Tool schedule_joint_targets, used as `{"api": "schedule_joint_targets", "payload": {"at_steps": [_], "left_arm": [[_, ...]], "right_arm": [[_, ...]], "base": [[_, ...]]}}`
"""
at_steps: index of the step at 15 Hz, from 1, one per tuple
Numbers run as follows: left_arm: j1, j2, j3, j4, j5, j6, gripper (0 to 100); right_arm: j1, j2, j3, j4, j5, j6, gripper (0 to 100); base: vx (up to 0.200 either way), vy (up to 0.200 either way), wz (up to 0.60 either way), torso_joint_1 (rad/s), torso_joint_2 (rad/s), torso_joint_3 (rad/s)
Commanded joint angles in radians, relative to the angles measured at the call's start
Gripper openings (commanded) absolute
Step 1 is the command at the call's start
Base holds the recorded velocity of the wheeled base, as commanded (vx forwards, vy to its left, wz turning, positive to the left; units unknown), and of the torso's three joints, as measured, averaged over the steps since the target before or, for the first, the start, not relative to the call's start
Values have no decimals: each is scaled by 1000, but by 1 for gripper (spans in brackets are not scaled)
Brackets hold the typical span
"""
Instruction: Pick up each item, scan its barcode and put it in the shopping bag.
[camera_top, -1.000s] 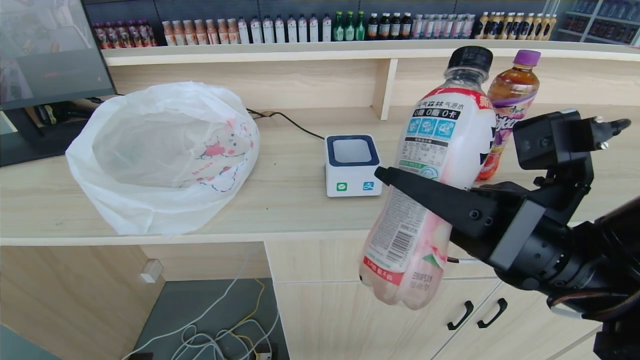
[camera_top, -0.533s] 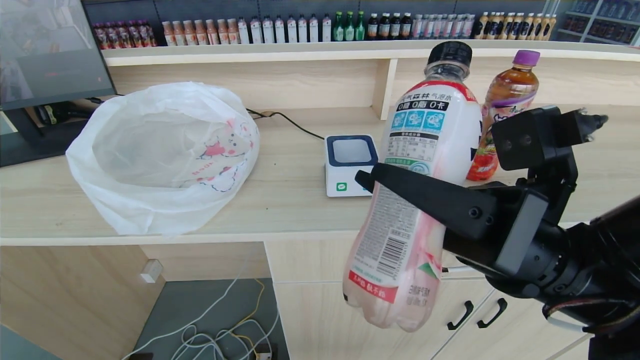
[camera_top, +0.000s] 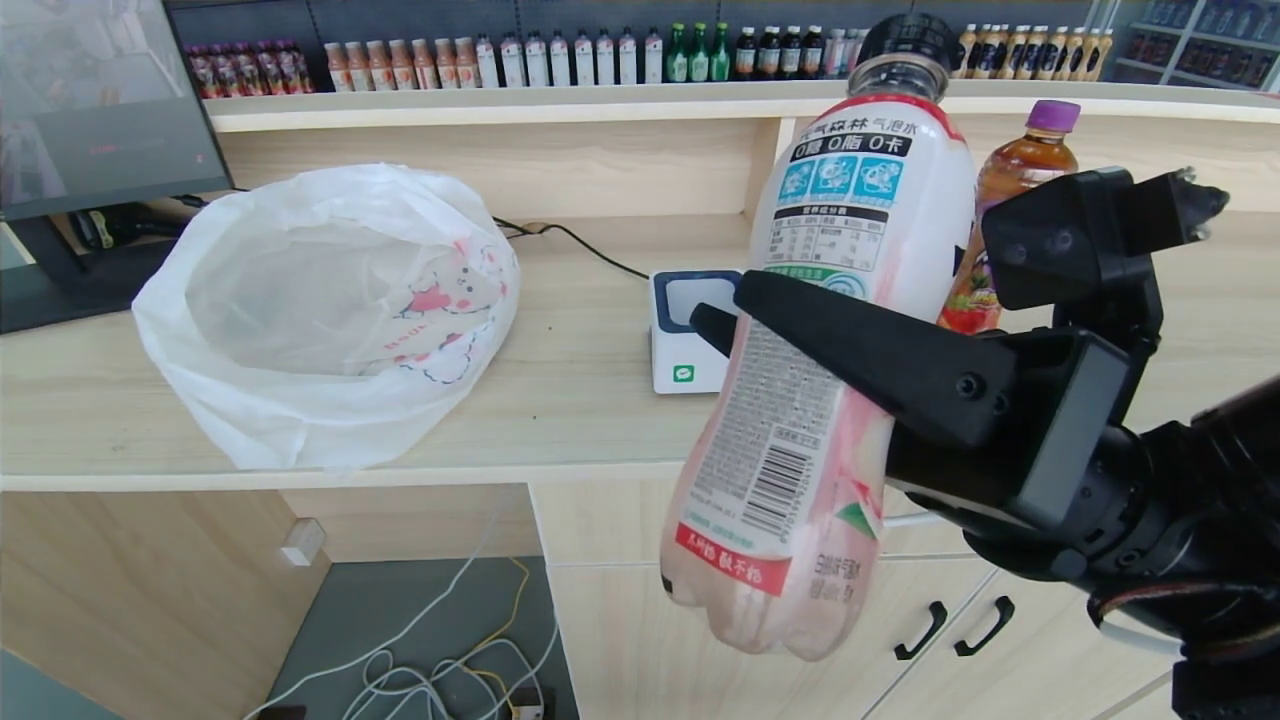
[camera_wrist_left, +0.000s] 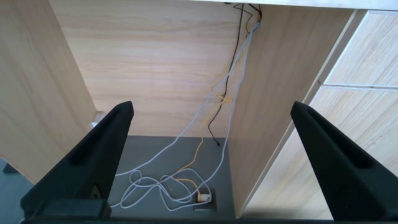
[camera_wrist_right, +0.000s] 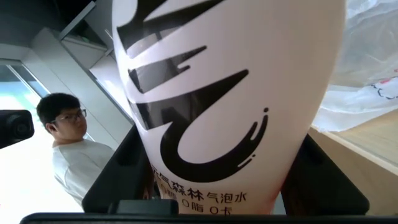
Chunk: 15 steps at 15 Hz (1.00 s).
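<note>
right jaws pinching pink soda bottle (camera_top: 790, 470) mid-body, left jaws spread wide above floor cables (camera_wrist_left: 168, 186)

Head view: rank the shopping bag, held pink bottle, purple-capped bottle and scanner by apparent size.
Largest: held pink bottle and shopping bag, about equal; the bottle is nearer the camera, so unranked.
Then: purple-capped bottle, partly hidden.
Smallest: scanner, partly hidden.

Bright, even light, soft shadows
</note>
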Motion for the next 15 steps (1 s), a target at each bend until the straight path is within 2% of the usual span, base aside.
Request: {"api": "schedule_joint_targets", "payload": {"at_steps": [1, 12, 15], "left_arm": [[0, 0, 0, 0, 0, 0, 100], [2, 0, 0, 0, 0, 0, 100], [0, 0, 0, 0, 0, 0, 100]], "right_arm": [[1, 1, -2, -1, 0, -1, 0], [1, -5, -15, -1, -3, -10, 0], [1, -22, -21, -1, -5, -94, 0]], "base": [[0, 0, 0, 0, 0, 0], [0, 0, 0, 0, 0, 0], [0, 0, 0, 0, 0, 0]]}}
